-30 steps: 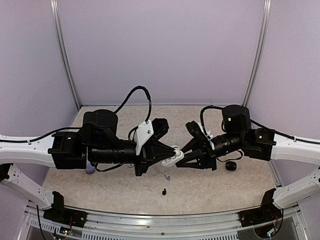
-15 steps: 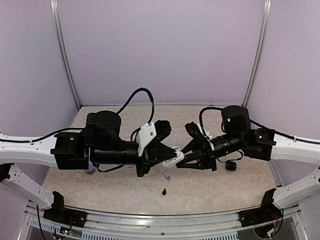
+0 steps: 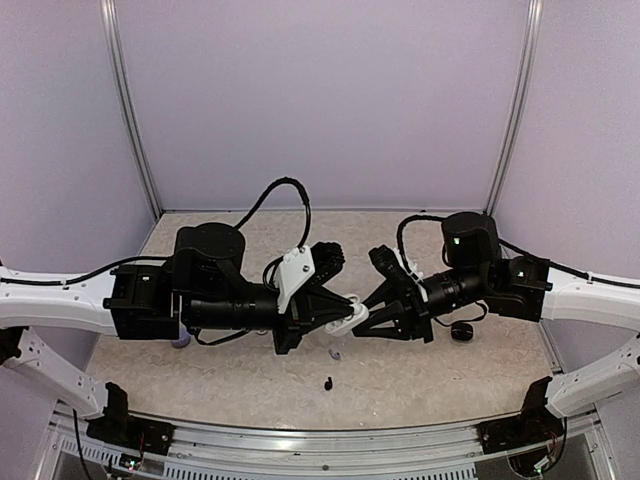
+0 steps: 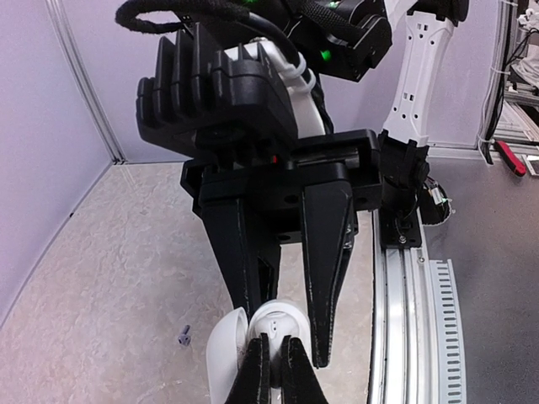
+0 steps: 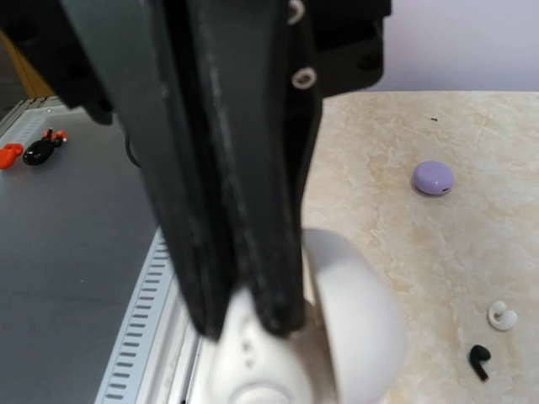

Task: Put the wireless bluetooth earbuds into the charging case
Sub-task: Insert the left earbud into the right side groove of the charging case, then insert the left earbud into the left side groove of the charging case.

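**Operator:** Condition at the near edge?

**Technician:** The rail [image 3: 320, 440] borders the worktop [image 3: 420, 385] at the front; just behind it lies the black earbud [image 3: 328, 382], with open surface on both sides; the pale earbud [image 3: 335, 354] lies close behind it, not touching, almost beneath the tools.

**Operator:** Tool states?

**Technician:** The right tool [image 3: 360, 318] grips the white charging case [image 4: 278, 322] by its sides; the lid [image 4: 221, 358] stands open; the case hangs above the worktop at mid-width. The left tool [image 4: 273, 343] is closed, with its tips at the open mouth of the case; whether an earbud sits between those tips cannot be told.

**Operator:** Room at the sides?

**Technician:** The black case [image 3: 461, 331] rests on the worktop just beside the right wrist, toward the right wall; the lavender case [image 5: 433, 178] rests on the left, partly under the left arm; both are well apart from the two earbuds.

**Operator:** Farther back?

**Technician:** Open worktop runs from the tools to the back wall [image 3: 320, 100]; a cable arches above each wrist.
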Controlling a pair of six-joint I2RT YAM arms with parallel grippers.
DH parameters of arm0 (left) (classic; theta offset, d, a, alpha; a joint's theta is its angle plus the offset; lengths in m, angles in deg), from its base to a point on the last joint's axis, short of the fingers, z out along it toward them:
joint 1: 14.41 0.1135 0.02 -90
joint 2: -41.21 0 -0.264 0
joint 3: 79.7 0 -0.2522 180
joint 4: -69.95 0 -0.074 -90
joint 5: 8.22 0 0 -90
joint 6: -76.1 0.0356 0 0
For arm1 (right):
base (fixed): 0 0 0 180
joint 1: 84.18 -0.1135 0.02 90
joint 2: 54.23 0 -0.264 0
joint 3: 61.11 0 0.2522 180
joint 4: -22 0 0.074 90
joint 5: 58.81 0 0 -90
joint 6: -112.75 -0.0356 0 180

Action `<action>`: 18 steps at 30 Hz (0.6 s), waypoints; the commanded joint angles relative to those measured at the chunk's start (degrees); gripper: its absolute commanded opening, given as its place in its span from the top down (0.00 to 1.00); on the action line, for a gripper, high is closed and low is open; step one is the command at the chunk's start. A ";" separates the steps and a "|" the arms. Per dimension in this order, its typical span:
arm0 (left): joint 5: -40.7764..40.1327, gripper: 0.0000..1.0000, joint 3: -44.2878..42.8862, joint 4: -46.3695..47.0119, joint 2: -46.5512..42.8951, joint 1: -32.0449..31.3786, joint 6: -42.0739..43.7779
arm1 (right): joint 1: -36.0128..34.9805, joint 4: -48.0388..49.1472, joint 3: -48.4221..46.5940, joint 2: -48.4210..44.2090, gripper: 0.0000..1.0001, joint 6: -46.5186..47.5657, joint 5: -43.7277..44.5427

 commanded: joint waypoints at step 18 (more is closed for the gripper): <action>-3.08 1.00 1.96 -5.02 -6.90 -0.38 -1.17 | 0.71 6.64 0.01 -2.21 1.00 -3.22 1.23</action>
